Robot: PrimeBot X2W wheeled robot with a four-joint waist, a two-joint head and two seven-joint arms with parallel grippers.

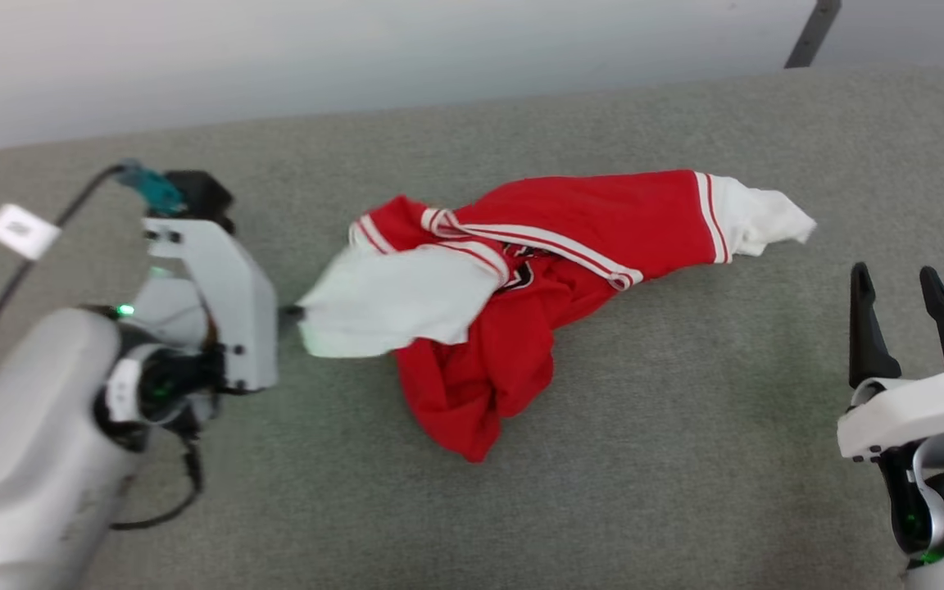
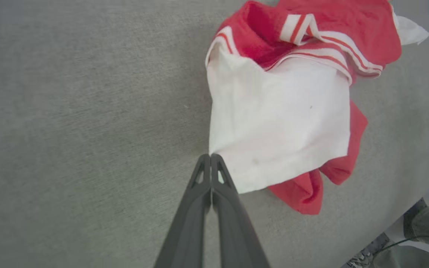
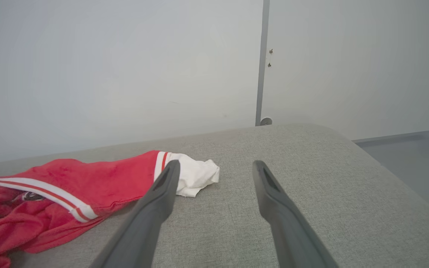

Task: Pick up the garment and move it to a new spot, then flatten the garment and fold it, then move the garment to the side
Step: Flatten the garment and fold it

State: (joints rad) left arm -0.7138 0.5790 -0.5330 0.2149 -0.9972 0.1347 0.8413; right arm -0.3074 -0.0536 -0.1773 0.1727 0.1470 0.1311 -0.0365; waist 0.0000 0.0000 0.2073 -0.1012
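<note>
Folds of the garment (image 1: 570, 221) bury most of its black lettering (image 1: 521, 274), leaving it unreadable; the left pincer (image 1: 295, 311) hides almost wholly behind its own wrist (image 1: 226, 303).

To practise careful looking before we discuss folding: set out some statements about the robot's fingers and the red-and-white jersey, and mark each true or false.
1. The left gripper has its fingers spread wide. False: they are shut together, pinching a corner of the white sleeve.
2. The right gripper has its fingers open, with nothing between them. True.
3. The jersey T-shirt lies flat and neatly folded. False: it is crumpled, with one sleeve thrown across the red body.
4. The jersey T-shirt rests on a grey fabric surface. True.
</note>
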